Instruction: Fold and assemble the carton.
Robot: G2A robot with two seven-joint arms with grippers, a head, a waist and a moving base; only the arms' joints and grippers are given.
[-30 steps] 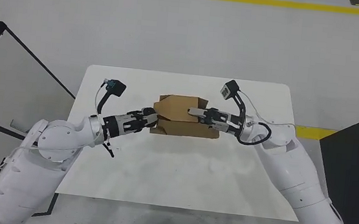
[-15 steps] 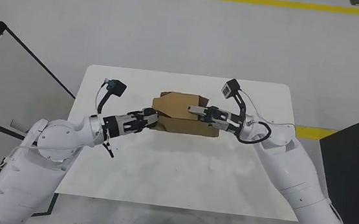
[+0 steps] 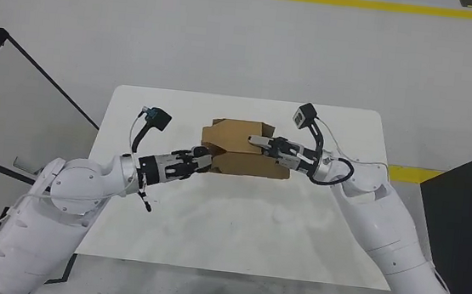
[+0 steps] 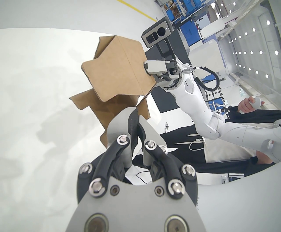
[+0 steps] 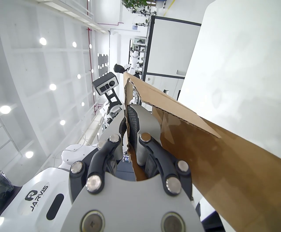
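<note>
The carton (image 3: 238, 139) lies lengthwise between the tools, the left tool (image 3: 208, 156) shut and empty at one end and the right tool (image 3: 264, 144) clamped on the opposite wall

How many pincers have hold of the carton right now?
1. The left pincer is shut and empty at one end of the carton; the right pincer clamps a flap edge at the opposite end.
</note>
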